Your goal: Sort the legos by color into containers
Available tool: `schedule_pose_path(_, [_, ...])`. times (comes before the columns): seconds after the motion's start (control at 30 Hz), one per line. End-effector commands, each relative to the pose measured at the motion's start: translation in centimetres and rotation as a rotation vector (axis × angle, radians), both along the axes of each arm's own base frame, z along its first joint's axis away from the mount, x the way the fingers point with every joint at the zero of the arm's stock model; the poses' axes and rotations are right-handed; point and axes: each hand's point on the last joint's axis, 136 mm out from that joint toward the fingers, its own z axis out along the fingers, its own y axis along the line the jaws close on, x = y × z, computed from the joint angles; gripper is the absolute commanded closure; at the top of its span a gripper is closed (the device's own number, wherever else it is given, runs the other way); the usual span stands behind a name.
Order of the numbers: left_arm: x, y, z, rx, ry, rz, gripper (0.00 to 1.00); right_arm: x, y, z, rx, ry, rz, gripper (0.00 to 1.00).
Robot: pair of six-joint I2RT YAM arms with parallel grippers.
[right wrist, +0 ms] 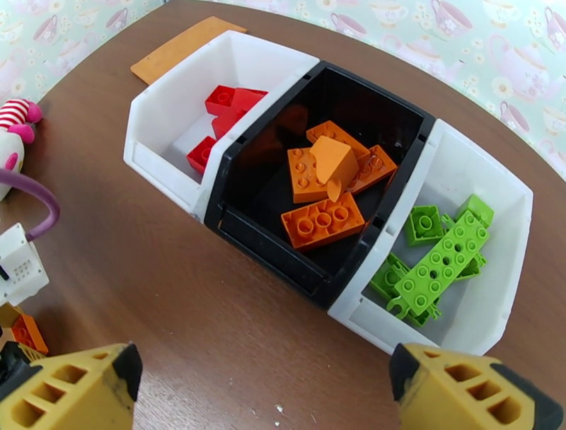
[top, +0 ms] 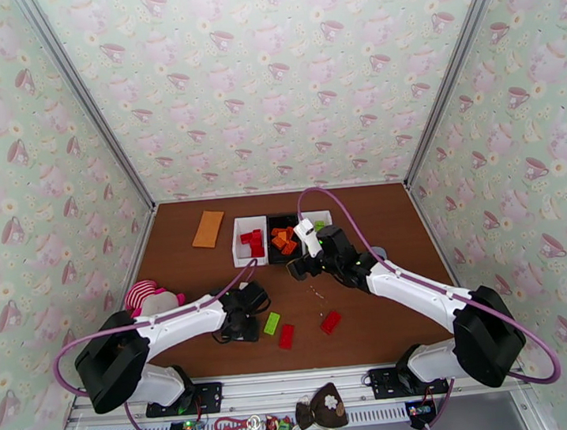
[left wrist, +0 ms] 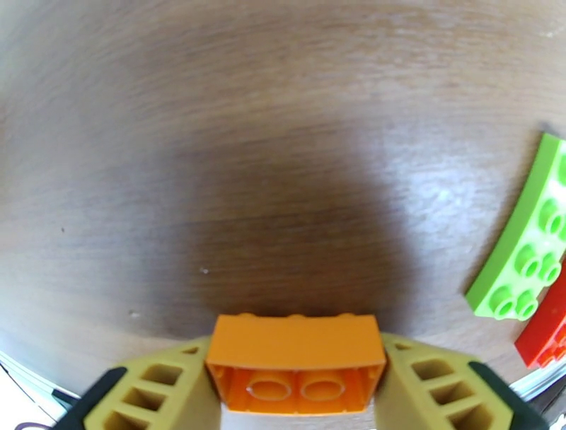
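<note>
The left gripper is closed on an orange brick. Its yellow fingers press on two opposite sides, and the hollow underside faces the wrist camera, so the brick is tipped on its side. I cannot tell if it rests on the table or is just lifted. I judge this hold is for carrying it to the black bin, the middle of three in a row at the far side, where orange legos lie. Red legos fill the left white bin and green legos the right white bin. The right gripper hangs wide open and empty, just near of these bins. A lime green brick, a red brick just beside it and a second red brick further right lie unsorted by the near edge. No brand, label or writing is readable.
</note>
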Motion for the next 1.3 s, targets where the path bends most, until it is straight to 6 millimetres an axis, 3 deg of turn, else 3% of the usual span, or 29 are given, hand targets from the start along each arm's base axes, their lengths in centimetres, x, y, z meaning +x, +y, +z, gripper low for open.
schedule_pose_path(0.0, [1.1, -1.1, 1.5, -0.055, -0.06, -0.009, 0.45, -0.1, 0.4, 1.9, 0.014, -0.036, 0.025, 0.01])
schedule_pose_path(0.23, [4.4, -2.5, 4.2, -0.105, -0.223, -0.024, 0.51, -0.5, 0.0, 2.6, 0.029, -0.045, 0.012, 0.01])
schedule_pose_path(0.47, [9.9, -6.0, 9.3, -0.252, -0.462, -0.089, 0.51, -0.9, -0.7, 4.2, 0.065, -0.094, -0.008, 0.01])
schedule_pose_path(0.7, [16.8, -9.1, 14.6, -0.35, -0.672, -0.093, 0.52, -1.7, -1.1, 5.6, 0.124, -0.123, -0.019, 0.01])
schedule_pose_path(0.87, [22.0, -10.6, 14.6, -0.356, -0.735, -0.078, 0.52, -1.7, -1.9, 5.8, 0.138, -0.146, -0.052, 0.01])
schedule_pose_path(1.0, [25.1, -11.9, 13.3, -0.318, -0.709, -0.08, 0.52, -2.1, -2.3, 5.5, 0.13, -0.138, -0.057, 0.01])
schedule_pose_path(1.27, [27.5, -13.0, 10.7, -0.255, -0.634, -0.04, 0.5, -2.5, -3.2, 5.3, 0.124, -0.137, -0.087, 0.01])
